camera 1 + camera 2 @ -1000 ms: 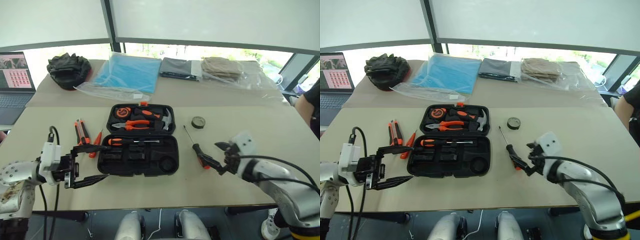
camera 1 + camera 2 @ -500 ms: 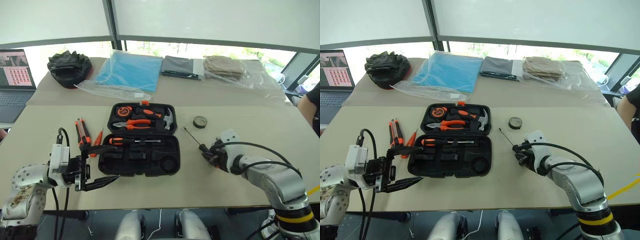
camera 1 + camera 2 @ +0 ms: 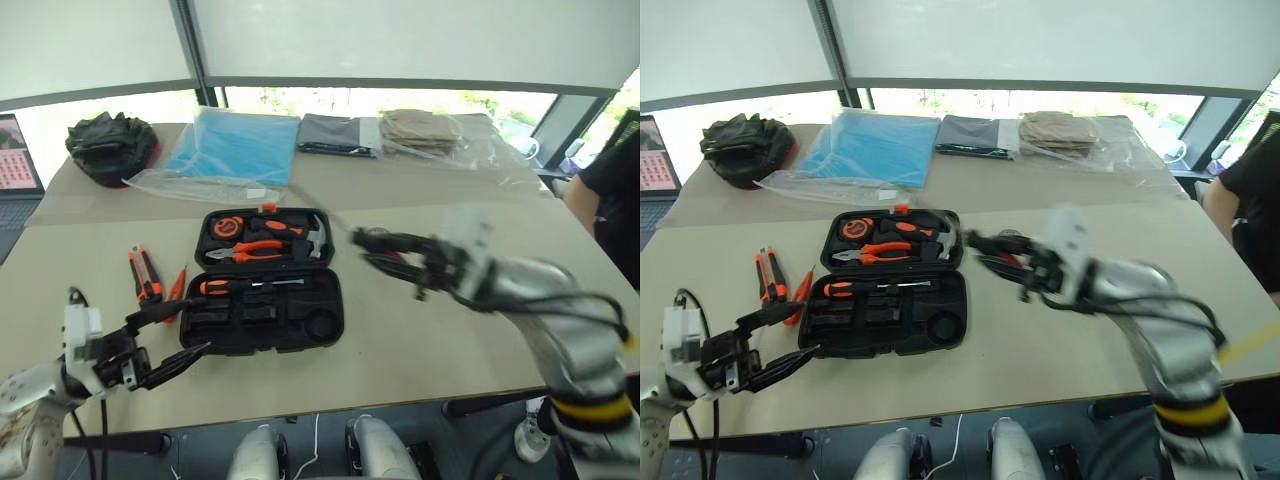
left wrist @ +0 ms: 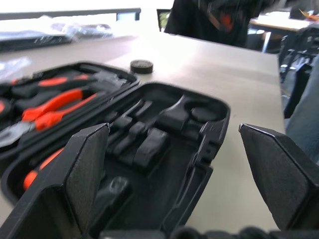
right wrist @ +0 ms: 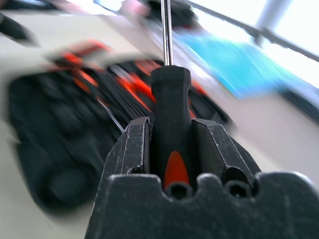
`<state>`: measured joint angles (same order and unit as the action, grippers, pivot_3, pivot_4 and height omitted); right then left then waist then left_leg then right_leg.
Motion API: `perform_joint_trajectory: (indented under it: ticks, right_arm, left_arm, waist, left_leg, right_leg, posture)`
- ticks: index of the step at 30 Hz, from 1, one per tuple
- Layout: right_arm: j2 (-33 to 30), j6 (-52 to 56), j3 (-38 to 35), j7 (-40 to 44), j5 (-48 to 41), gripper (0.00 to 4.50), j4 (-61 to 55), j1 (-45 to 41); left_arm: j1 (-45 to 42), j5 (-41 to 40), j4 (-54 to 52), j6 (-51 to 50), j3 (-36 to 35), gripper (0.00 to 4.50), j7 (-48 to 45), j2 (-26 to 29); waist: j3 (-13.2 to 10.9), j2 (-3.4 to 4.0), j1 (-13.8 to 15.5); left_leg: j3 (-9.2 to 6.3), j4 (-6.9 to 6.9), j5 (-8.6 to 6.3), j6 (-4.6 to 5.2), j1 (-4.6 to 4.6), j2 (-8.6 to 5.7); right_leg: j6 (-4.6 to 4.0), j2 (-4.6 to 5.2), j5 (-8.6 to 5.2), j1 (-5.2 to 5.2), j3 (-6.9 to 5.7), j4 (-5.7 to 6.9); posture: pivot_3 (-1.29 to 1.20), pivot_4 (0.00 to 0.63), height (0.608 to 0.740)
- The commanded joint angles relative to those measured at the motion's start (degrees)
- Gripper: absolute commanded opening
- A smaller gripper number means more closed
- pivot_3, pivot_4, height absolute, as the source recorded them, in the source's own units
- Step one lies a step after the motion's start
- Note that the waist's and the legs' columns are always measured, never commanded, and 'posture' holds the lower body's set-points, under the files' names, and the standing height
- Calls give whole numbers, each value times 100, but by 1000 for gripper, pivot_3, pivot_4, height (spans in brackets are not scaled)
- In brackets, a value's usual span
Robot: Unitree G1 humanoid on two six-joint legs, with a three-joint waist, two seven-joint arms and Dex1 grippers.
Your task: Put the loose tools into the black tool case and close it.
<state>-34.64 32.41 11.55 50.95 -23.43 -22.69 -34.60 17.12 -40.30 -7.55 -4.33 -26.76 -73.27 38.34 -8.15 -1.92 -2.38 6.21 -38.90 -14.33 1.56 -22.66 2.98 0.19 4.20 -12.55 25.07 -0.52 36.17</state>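
Both head views look forward and down over the counter (image 3: 420,350) from above, sharing the open black tool case (image 3: 262,290) at centre. The left wrist view sits low and close beside the case's near half, looking across it. The right wrist view looks along a gripped screwdriver (image 5: 169,129) towards the case.

Tool case (image 5: 55,124) blurred; screwdriver (image 5: 169,124) shaft tip cut off.

Room around my case

Tape roll right of the open tool case (image 3: 262,295); utility knife (image 3: 141,275) crowds its left.
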Motion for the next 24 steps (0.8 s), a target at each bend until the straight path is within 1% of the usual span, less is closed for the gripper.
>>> perform_joint_trajectory:
  ticks: [1, 4, 6, 9, 15, 24]
  right_arm:
    - [258, -25, 1234, 600, 757, 1001, 1004, -912]
    - [458, -33, 1904, 774, 1300, 1001, 1681, -1385]
    - [655, -60, 2080, 723, 1527, 1001, 2051, -1527]
    - [717, -425, 2279, 762, 1923, 1001, 2366, -1558]
    - [610, -935, 2409, 876, 2498, 1001, 2530, -1424]
    - [1018, -717, 2243, 1012, 2531, 1001, 2893, -1505]
  left_arm:
    - [281, 54, 87, 242, -421, 4500, 51, -49]
    - [406, 55, 37, 337, -544, 4500, 157, -139]
    - [493, 60, -64, 398, -592, 4500, 224, -222]
    - [613, 63, -205, 455, -615, 4500, 314, -322]
    - [705, 97, -401, 475, -557, 4500, 427, -402]
    - [499, 190, -556, 670, -538, 4500, 546, -366]
  waist:
    - [3, -7, 55]
    - [3, -7, 163]
    - [3, -8, 187]
    - [3, -8, 189]
    - [3, -8, 156]
    - [4, -8, 153]
  left_leg:
    - [-1, 0, 1, -1, 0, 1]
    - [3, 2, 1, -4, -27, -7]
    - [2, -1, -1, -4, -50, -14]
    - [7, -8, -10, 7, -71, -20]
    - [9, -7, -16, 2, -62, -13]
    - [9, -8, -11, -6, -43, -9]
  right_leg:
    - [-21, 4, 13, 0, -10, 4]
    - [-27, 18, 20, 18, -21, -1]
    - [-14, 27, 25, 27, -22, -8]
    - [13, 36, 41, 35, -20, -20]
    - [9, 25, 39, 33, -22, -19]
    - [-2, 21, 32, 23, -20, -6]
  posture:
    - [0, 150, 740]
    - [0, 150, 740]
    - [0, 150, 740]
    - [0, 150, 740]
    - [0, 150, 740]
    - [0, 150, 740]
